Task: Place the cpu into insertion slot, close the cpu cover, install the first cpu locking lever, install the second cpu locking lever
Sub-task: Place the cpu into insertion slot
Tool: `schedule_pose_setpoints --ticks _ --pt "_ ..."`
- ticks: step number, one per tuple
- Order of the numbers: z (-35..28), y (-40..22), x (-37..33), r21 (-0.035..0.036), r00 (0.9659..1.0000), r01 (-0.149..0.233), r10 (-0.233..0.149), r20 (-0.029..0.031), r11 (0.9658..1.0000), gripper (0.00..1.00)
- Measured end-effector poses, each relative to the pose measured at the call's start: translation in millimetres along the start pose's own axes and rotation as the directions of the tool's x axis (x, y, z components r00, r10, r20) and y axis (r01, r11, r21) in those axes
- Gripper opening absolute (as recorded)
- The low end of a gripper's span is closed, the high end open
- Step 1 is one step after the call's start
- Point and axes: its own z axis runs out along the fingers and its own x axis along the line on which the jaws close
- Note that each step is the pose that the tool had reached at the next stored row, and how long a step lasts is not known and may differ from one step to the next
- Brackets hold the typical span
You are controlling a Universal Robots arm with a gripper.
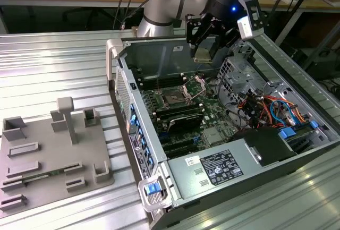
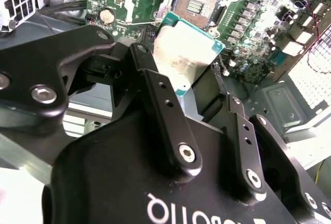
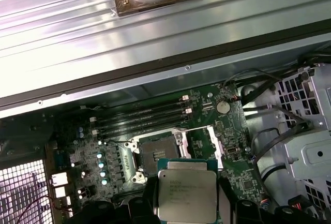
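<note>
My gripper [image 1: 208, 43] hangs over the back of the open computer case, shut on the cpu [image 1: 204, 52], a flat silvery square held by two opposite edges. Both wrist views show the black fingers [image 2: 161, 105] clamping the cpu [image 2: 185, 58] [image 3: 187, 195]. The insertion slot [image 1: 174, 98] [image 2: 199, 4] [image 3: 156, 151] lies bare on the green board, below the chip and toward the exterior view's left of it. Beside the slot, the cpu cover [image 1: 186, 88] [image 3: 217, 149] stands swung open.
Memory slots [image 3: 139, 116] run along the far side of the slot. A drive cage [image 1: 239, 70] and loose coloured cables [image 1: 265, 108] crowd the exterior view's right. The power supply [image 1: 218, 169] fills the case's near end. A grey fixture plate [image 1: 48, 155] lies on the table outside.
</note>
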Motion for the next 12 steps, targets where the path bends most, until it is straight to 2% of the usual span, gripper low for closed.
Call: schedule_pose_setpoints --ticks 12 --pt "0.2 -0.2 0.5 -0.0014 0.9974 -0.071 0.071 0.0063 0.9975 0.55"
